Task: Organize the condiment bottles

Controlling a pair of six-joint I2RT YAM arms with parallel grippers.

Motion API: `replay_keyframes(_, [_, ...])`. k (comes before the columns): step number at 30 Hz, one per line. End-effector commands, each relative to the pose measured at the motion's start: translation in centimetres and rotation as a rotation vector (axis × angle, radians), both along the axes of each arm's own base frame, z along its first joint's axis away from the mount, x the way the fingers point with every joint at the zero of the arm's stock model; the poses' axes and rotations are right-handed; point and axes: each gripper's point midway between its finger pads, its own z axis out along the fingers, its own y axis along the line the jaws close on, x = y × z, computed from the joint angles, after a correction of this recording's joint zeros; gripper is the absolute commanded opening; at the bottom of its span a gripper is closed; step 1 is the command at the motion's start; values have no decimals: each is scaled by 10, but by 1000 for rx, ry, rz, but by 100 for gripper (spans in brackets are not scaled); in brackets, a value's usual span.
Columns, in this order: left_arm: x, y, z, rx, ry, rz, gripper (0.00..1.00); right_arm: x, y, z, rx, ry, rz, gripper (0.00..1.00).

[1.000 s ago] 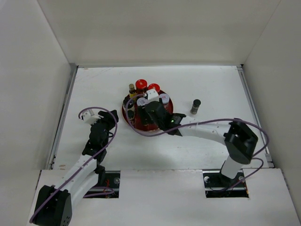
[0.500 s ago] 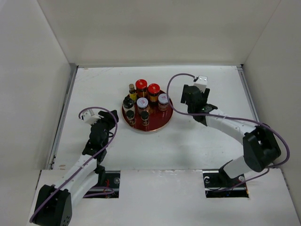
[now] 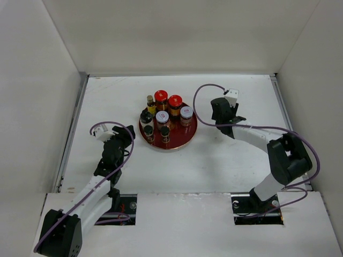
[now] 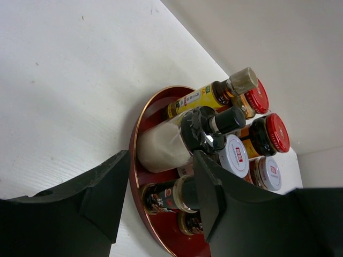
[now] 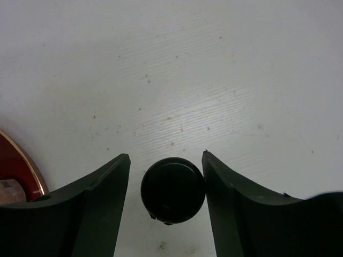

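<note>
Condiment bottles (image 3: 162,119) are our job, and one black-capped bottle (image 5: 172,190) stands between the fingers of our right gripper (image 5: 166,157). The jaws straddle its round cap, with a sliver of table showing on the left side, so we read them as parted and not yet gripping. This bottle stands upright on the white table (image 3: 214,166), right of the round red tray (image 3: 190,134) and apart from it.

We judge it light, rigid and smooth-sided, probably glass. Being narrow, it would tip easily under a sideways nudge. We would take hold on opposite sides, low enough that the pads meet the body under the cap. A firm, centred squeeze should keep it from twisting or slipping.

Further left, the other jars and bottles crowd the tray. Our left gripper (image 4: 161,155) hangs near its left edge, jaws apart and empty.
</note>
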Motion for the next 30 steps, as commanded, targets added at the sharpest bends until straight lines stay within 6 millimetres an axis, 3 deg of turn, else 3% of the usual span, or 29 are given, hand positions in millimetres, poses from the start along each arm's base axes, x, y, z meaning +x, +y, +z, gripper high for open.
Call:
replay_keyframes(1, [3, 0, 11, -24, -45, 0, 49, 9, 6, 8, 63, -38, -3, 57])
replay_keyframes(7, [3, 1, 12, -24, -48, 8, 49, 4, 5, 31, 63, -88, 0, 39])
replay_keyframes(10, [2, 0, 14, -27, -55, 3, 49, -8, 24, 52, 76, -123, 67, 36])
replay_keyframes(16, [3, 2, 11, -24, -46, 13, 50, -39, 100, 78, 154, -138, 296, 36])
replay_keyframes(20, [2, 6, 13, -26, -55, 28, 51, -45, 152, 91, 186, -156, 415, 36])
replay_keyframes(26, [2, 6, 15, -28, -62, 26, 53, -40, 209, 85, 205, -160, 524, 37])
replay_keyframes(30, [1, 8, 13, -26, -56, 31, 55, -34, 228, 68, 178, -137, 547, 37])
